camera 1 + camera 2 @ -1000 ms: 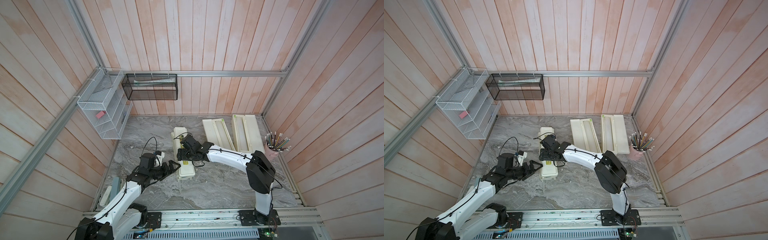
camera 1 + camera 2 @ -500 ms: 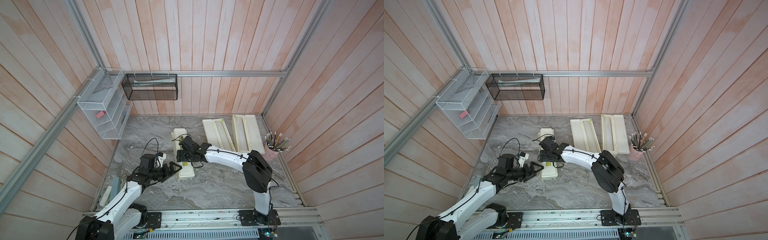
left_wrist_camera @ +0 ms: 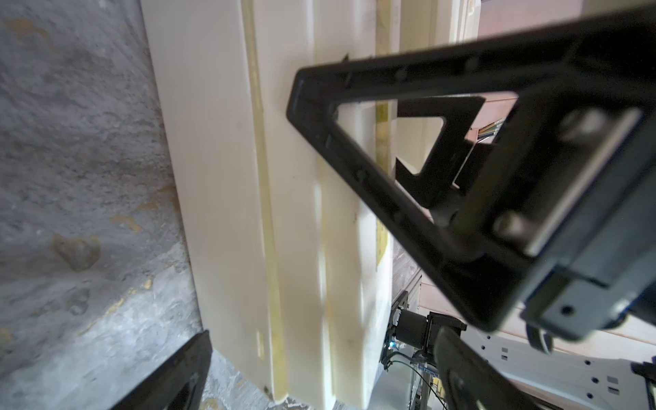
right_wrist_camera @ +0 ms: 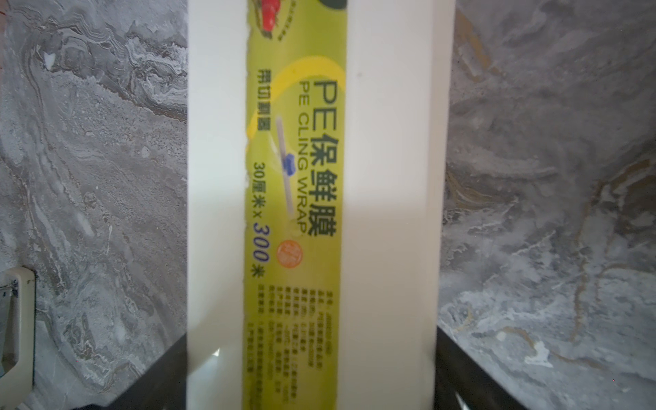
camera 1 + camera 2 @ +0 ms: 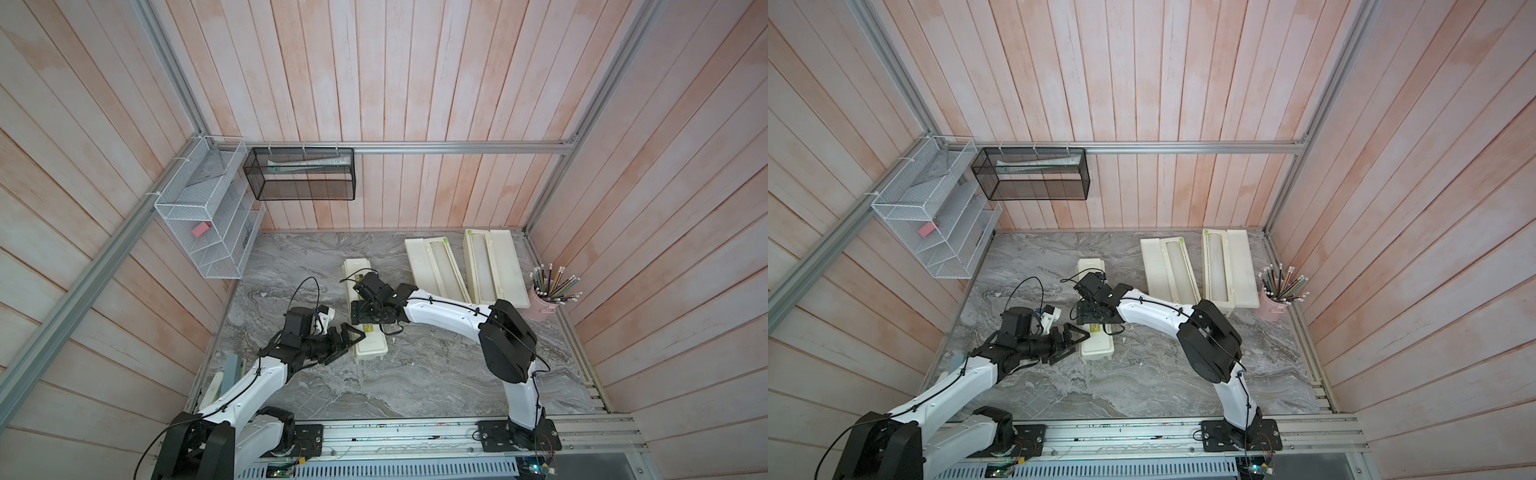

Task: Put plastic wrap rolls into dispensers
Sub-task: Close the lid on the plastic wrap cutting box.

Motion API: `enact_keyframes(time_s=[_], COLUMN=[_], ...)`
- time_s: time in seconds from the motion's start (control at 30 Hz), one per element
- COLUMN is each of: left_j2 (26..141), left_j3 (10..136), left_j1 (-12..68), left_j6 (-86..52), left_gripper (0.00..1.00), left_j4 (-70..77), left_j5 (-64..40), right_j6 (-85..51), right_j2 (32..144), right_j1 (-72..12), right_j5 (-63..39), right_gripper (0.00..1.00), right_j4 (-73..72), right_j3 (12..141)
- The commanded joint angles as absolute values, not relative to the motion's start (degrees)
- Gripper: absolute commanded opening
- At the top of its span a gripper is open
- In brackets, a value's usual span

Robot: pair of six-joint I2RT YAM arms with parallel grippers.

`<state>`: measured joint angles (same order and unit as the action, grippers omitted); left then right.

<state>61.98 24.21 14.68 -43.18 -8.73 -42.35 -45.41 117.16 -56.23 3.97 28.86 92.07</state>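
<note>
Clamping the closed dispenser (image 5: 374, 348) in our right jaws, we spread left jaws wide at its eight-o'clock edge; open table (image 5: 415, 382) at five.

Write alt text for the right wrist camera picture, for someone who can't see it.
A closed cream-white dispenser with a yellow-green label reading PE CLING WRAP fills the middle of the frame, lying on a grey marbled table. The right gripper clamps it, one black finger against each long side.
</note>
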Motion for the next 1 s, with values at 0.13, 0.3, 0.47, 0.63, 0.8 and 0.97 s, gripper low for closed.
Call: enact_keyframes(time_s=[0.13,0.3,0.47,0.63,0.8,0.97], left_j2=[63.5,64.6,65.0,66.0,66.7,67.6], left_j3=[23.2,23.0,23.0,23.4,23.2,22.7], left_j1=[15.2,16.0,16.6,16.6,16.6,16.6], left_j6=[-42.8,-42.6,-42.2,-42.1,-42.1,-41.9], left_gripper=[0.99,0.99,0.99,0.98,0.96,0.89], left_j4=[-6.9,-6.3,-5.0,-5.2,-5.5,-4.9], left_j5=[-42.2,-40.7,-39.3,-38.8,-37.8,-37.9], right_j6=[-44.9,-44.4,-43.9,-43.5,-43.3,-43.3], right_j2=[119.2,120.2,121.5,122.8,123.1,123.0], right_j1=[-57.0,-57.0,-57.2,-57.3,-57.4,-57.4], right_j5=[2.8,2.6,2.4,1.9,1.9,1.5], right_gripper=[0.9,0.91,0.91,0.93,0.93,0.93], right_j4=[30.5,32.0,33.9,34.5,34.4,34.4], right_j3=[96.5,98.8,101.5,102.1,102.1,102.5])
